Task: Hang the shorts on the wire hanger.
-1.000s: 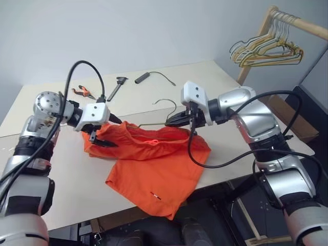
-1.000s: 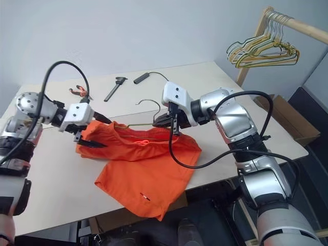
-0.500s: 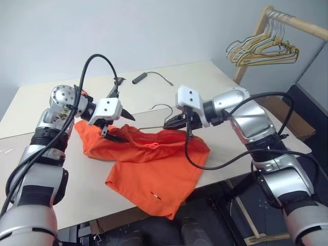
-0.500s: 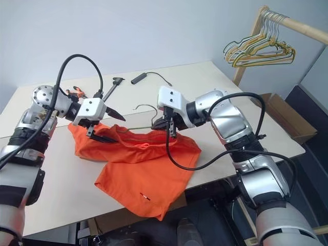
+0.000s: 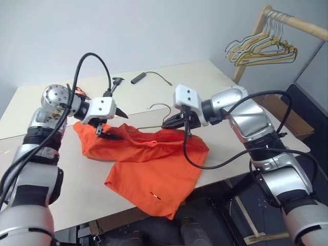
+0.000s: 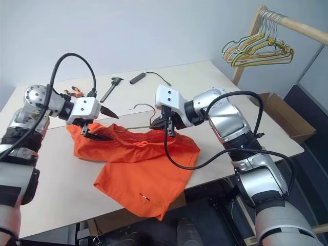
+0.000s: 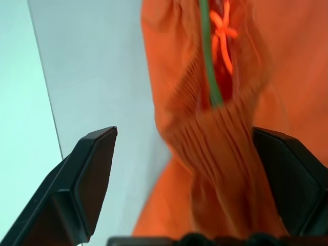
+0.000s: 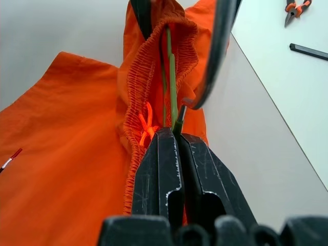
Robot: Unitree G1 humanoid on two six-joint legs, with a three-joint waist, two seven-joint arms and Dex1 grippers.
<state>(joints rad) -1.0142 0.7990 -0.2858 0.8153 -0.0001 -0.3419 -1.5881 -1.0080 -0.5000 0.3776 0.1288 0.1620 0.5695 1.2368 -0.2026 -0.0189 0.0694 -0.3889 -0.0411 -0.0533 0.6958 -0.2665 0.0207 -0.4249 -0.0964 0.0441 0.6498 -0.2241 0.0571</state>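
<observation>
The left arm reaches in from the left with its elbow bent, the wrist angled down and toward the middle. The left hand (image 5: 114, 124) stands with its two black fingers (image 7: 87, 174) spread wide, one above and one below a gathered fold of the shorts (image 5: 154, 169); whether either finger touches the cloth is hard to tell. The right arm stretches across from the right, forearm nearly straight. The right hand (image 6: 160, 124) has its fingers (image 8: 164, 169) pressed together, pinching the wire hanger (image 8: 171, 84).
</observation>
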